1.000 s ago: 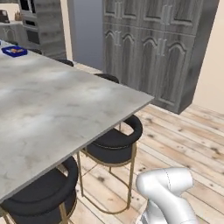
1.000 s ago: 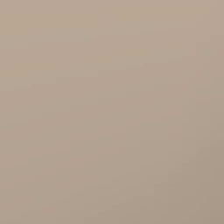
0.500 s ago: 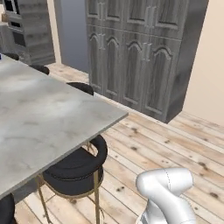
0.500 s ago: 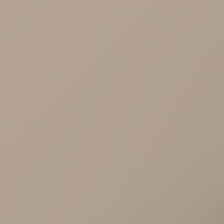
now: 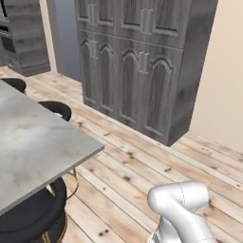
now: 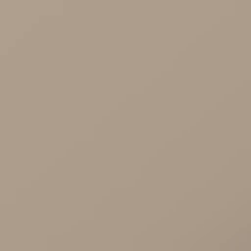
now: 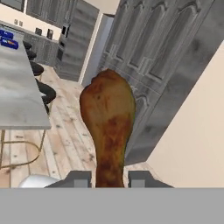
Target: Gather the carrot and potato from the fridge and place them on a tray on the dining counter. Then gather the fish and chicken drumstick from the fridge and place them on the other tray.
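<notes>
A browned chicken drumstick (image 7: 108, 118) stands upright in the hand view, its thin end pinched between my two dark fingertips (image 7: 78, 178). My gripper (image 7: 108, 178) is shut on it. The grey marble dining counter (image 5: 33, 147) lies to the left, and it runs along the left side of the hand view as the counter (image 7: 17, 96). Small blue things (image 7: 8, 38) lie at its far end, too small to make out. The arm's white elbow (image 5: 182, 209) rises at the lower right of the left base view.
Black round stools (image 5: 28, 218) with gold legs stand under the counter's edge. A tall grey panelled cabinet (image 5: 137, 66) stands ahead on the wood plank floor (image 5: 142, 175). A plain beige wall (image 6: 125, 125) is close on the right.
The whole left base view has shifted: the base has turned, so the counter has slid left and the tall cabinet now sits in the middle. The right base view stays plain beige.
</notes>
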Tool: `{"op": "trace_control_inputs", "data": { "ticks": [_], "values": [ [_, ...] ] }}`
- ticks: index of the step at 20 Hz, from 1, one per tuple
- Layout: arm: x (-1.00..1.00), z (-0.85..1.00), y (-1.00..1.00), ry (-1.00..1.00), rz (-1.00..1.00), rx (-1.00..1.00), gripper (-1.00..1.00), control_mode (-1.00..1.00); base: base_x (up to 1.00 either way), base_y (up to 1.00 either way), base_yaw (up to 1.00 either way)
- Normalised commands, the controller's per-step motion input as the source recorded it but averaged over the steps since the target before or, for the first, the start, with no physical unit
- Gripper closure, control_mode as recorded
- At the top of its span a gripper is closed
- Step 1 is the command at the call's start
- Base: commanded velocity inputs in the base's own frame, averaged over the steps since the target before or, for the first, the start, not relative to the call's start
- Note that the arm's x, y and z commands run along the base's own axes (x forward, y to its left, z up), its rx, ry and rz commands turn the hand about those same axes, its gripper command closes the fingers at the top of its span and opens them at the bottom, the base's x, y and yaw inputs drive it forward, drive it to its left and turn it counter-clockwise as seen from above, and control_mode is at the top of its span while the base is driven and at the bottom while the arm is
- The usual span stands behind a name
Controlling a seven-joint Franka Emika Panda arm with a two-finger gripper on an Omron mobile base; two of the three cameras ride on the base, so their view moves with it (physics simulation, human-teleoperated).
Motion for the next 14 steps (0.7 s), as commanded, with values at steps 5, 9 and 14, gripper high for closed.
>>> {"op": "trace_control_inputs", "data": {
  "ticks": [5, 9, 14],
  "values": [
    [0.0, 0.0, 0.0, 0.0, 0.0, 0.0, 1.0, 1.0, 0.98, -0.67, 0.15],
    [0.0, 0.0, 0.0, 0.0, 0.0, 0.0, 1.0, 1.0, 1.0, -0.4, 0.25],
    [0.0, 0.0, 0.0, 0.0, 0.0, 0.0, 1.0, 1.0, 0.99, -0.32, 0.31]
  ]
}}
